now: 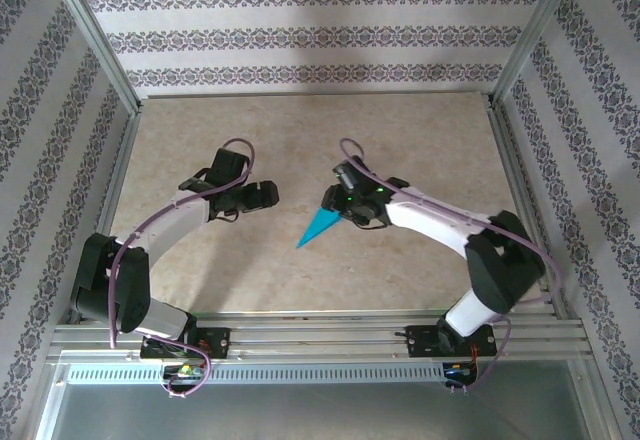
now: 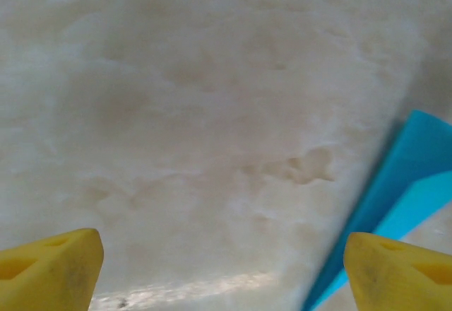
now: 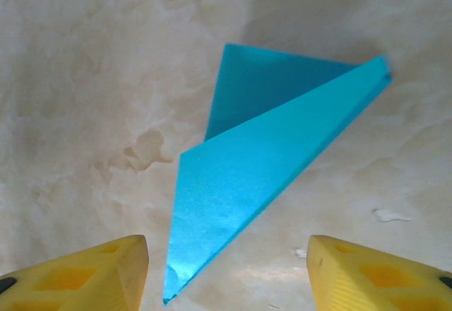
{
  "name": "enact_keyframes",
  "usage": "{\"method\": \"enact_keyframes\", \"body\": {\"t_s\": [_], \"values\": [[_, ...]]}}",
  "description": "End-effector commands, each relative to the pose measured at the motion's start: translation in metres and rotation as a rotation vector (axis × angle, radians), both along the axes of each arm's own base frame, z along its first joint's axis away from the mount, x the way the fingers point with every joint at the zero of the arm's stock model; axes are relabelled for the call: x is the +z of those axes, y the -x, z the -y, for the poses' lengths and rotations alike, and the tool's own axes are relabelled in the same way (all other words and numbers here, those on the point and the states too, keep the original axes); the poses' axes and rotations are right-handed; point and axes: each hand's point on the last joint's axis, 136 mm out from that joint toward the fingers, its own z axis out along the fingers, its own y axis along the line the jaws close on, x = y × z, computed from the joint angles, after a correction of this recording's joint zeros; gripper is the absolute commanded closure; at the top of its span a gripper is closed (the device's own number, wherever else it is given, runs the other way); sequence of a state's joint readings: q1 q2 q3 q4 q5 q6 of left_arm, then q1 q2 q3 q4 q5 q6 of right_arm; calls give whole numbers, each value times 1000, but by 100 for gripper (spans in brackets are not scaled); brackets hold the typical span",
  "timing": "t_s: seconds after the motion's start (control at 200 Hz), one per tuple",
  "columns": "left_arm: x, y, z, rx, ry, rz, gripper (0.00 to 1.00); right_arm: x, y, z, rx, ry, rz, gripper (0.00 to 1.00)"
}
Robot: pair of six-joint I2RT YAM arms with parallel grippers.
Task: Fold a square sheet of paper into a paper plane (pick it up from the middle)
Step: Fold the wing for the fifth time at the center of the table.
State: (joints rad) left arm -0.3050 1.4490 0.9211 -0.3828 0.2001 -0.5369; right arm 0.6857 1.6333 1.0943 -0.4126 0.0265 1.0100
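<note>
Paper plane (image 1: 320, 226) lies flat on the pale marbled surface (image 1: 300, 140). It is a narrow teal-blue dart, and its sharp tip points toward the near edge, angled a little to the left arm's side. The plane's wide end sits right at the right tool (image 1: 332, 200), and from overhead I cannot tell whether the two touch there.

In the right wrist view the right tool (image 3: 227, 276) is released. Its yellow fingers (image 3: 92, 272) stand well apart on either side of the plane (image 3: 261, 162), and neither presses on the paper. One pointed end of the plane reaches into the gap between them, closer to the finger on the left of that view. The plane shows two layers here: a bright long flap lying over a darker triangle, both meeting at a second point at the far end.

Left tool (image 1: 266, 196) hangs beside the plane on the left arm's side, apart from it in the overhead view. In the left wrist view the left tool (image 2: 222, 276) is also released. Its yellow fingers (image 2: 49, 268) are spread wide with mostly bare surface between them. A strip of the plane (image 2: 413, 177) runs along the right side of that view, down to the finger there. The paper and that finger do not touch.
</note>
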Motion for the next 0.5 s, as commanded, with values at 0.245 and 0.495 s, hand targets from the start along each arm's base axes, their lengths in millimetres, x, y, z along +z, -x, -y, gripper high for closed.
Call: {"method": "enact_keyframes", "body": {"t_s": [0.245,0.495], "values": [[-7,11,-31,62,-31,28,2,-23,-16,-1,-111,321,-53,36],[-11,14,-32,64,-11,13,2,-39,-26,-15,-117,343,-94,38]]}}
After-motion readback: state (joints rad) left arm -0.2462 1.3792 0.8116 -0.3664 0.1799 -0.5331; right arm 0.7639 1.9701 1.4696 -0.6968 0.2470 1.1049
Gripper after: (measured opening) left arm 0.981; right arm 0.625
